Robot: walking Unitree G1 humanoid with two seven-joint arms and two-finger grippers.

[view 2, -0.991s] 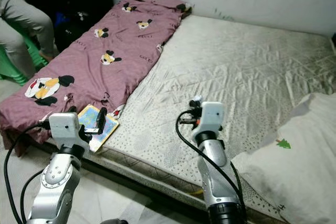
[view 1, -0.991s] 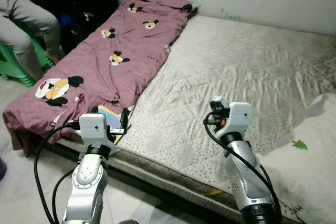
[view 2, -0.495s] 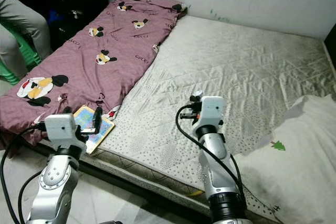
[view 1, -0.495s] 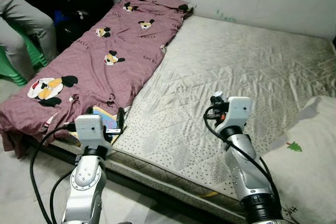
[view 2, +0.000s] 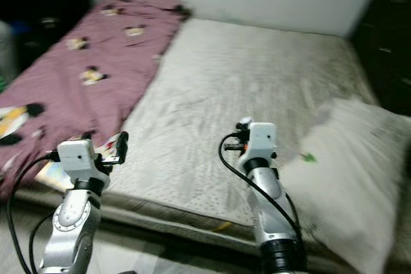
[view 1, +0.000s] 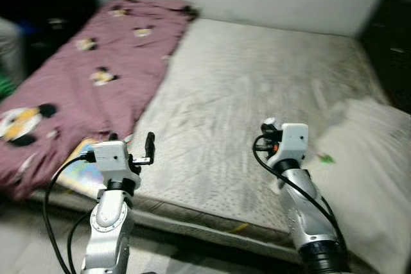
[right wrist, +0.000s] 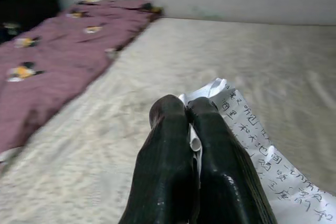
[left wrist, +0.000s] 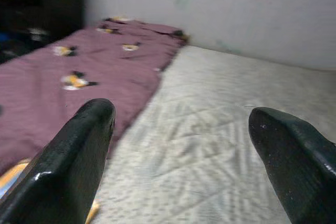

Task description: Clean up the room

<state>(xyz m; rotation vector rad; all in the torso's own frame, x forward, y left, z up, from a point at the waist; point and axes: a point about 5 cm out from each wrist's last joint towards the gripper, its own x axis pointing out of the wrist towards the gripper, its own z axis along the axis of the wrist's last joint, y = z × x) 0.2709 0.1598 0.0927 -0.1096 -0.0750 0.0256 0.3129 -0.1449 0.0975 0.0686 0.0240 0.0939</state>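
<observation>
Two silver arms reach out over the near edge of a pale quilted mattress [view 1: 244, 88], and both head views are blurred. The right gripper [right wrist: 190, 109] has its black fingers pressed together on a white sheet of paper with handwritten characters [right wrist: 252, 145], which sticks out past the fingertips above the mattress. The left gripper [left wrist: 181, 121] is held over the near left part of the bed with its jaws spread wide and nothing between them. A maroon blanket printed with cartoon mouse figures [view 1: 77, 68] covers the left strip of the bed up to the wall. A colourful flat book [view 1: 80, 170] lies at the near edge, partly on the blanket, just beside the left arm. A large white pillow with a small green mark [view 2: 347, 158] rests on the right side of the mattress
</observation>
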